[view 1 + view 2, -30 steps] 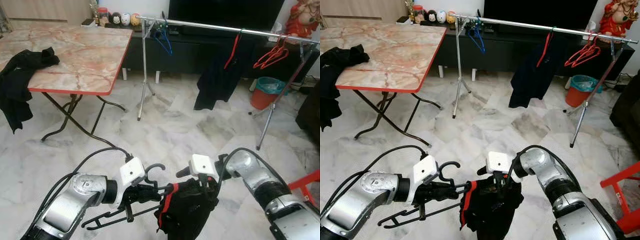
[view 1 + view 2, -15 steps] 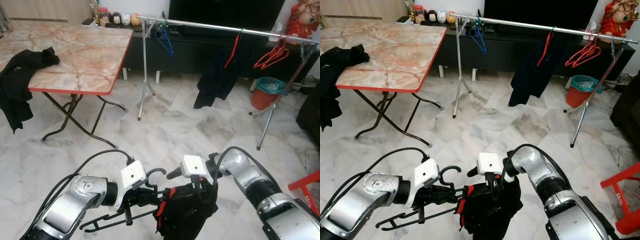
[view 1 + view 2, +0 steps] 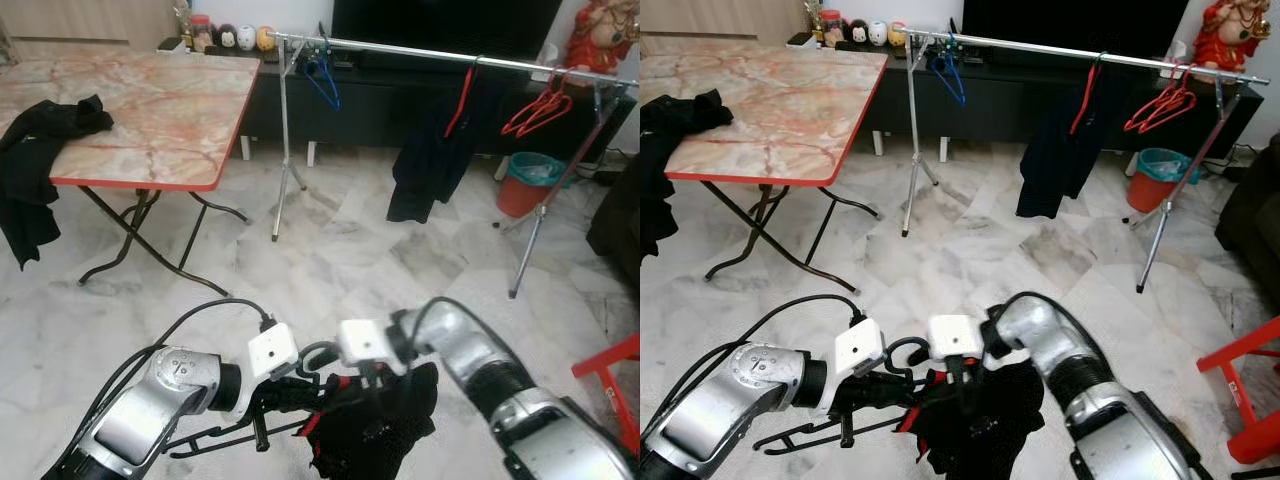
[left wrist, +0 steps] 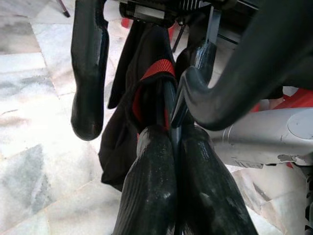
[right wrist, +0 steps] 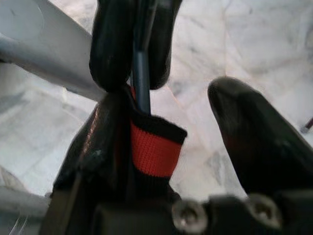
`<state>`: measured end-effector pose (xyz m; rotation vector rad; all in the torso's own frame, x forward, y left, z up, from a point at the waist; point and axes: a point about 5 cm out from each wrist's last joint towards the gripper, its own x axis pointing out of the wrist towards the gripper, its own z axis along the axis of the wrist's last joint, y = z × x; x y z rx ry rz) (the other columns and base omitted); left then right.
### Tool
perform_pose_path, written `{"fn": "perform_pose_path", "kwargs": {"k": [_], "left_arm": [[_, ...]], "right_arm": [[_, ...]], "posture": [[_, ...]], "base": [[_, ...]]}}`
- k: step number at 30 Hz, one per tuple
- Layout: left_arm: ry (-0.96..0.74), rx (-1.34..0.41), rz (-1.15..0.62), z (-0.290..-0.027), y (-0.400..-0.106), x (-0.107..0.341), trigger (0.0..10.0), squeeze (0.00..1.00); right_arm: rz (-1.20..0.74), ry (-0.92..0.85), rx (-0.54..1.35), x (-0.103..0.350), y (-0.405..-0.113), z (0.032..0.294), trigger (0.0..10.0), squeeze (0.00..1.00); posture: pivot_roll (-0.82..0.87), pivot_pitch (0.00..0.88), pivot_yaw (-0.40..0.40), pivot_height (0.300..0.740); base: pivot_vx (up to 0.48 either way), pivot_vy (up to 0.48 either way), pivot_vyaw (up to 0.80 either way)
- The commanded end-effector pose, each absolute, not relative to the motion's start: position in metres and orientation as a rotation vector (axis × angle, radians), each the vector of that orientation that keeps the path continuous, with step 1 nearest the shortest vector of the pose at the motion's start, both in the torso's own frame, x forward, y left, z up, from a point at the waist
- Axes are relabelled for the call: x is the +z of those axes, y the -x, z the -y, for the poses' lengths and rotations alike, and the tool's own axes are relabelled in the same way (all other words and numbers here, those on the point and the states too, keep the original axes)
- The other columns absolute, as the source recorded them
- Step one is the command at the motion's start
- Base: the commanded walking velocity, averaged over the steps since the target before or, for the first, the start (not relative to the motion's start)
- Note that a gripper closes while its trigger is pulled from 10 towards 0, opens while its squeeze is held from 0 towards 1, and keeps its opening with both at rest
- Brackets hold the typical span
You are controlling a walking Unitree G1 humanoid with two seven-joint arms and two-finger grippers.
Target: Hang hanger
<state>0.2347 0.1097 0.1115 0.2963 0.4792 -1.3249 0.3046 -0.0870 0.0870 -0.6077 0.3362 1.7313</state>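
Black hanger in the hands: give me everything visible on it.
The black hanger looks like slim dark plastic or coated wire, with an open curled hook on top. It lies roughly level, low before the robot. The left hand is shut on it near the neck. A black garment with red trim is bunched over its right end, where the right hand works at the fabric.

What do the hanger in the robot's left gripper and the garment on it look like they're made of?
The hanger looks like black plastic: thick, smooth, slightly glossy. The garment looks like soft black knit fabric with a ribbed red collar band; it droops in folds.
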Motion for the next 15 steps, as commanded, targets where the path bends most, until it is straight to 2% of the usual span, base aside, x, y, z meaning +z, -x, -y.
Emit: {"fn": "perform_pose_path", "kwargs": {"k": [1, 9, 10, 11, 12, 15], "left_arm": [[-0.286, -1.397, -0.431, -0.094, -0.231, 0.117, 10.0, 0.00], [-0.287, -1.399, -0.432, -0.093, -0.231, 0.116, 10.0, 0.00], [-0.287, -1.397, -0.435, -0.093, -0.231, 0.115, 10.0, 0.00], [-0.288, -1.396, -0.436, -0.093, -0.231, 0.115, 10.0, 0.00], [-0.287, -1.396, -0.437, -0.093, -0.231, 0.115, 10.0, 0.00], [-0.288, -1.396, -0.439, -0.093, -0.231, 0.115, 10.0, 0.00]], "right_arm": [[-0.206, 0.629, 1.736, 0.110, -0.313, 0.070, 10.0, 0.00], [-0.222, 0.635, 1.736, 0.106, -0.311, 0.073, 10.0, 0.00], [-0.234, 0.640, 1.734, 0.105, -0.311, 0.076, 8.2, 0.00], [-0.237, 0.641, 1.734, 0.104, -0.311, 0.077, 8.2, 0.00], [-0.243, 0.644, 1.734, 0.104, -0.311, 0.078, 10.0, 0.00], [-0.248, 0.648, 1.728, 0.103, -0.311, 0.080, 10.0, 0.00]], "posture": [[0.19, 0.000, -0.062, 0.740], [0.19, 0.000, -0.064, 0.740], [0.19, 0.000, -0.064, 0.740], [0.19, 0.000, -0.064, 0.740], [0.19, 0.000, -0.063, 0.740], [0.18, 0.000, -0.060, 0.740]], "base": [[0.000, 0.000, 0.00], [0.000, 0.000, 0.00], [0.000, 0.000, 0.00], [0.000, 0.000, 0.00], [0.000, 0.000, 0.00], [0.000, 0.000, 0.00]]}}
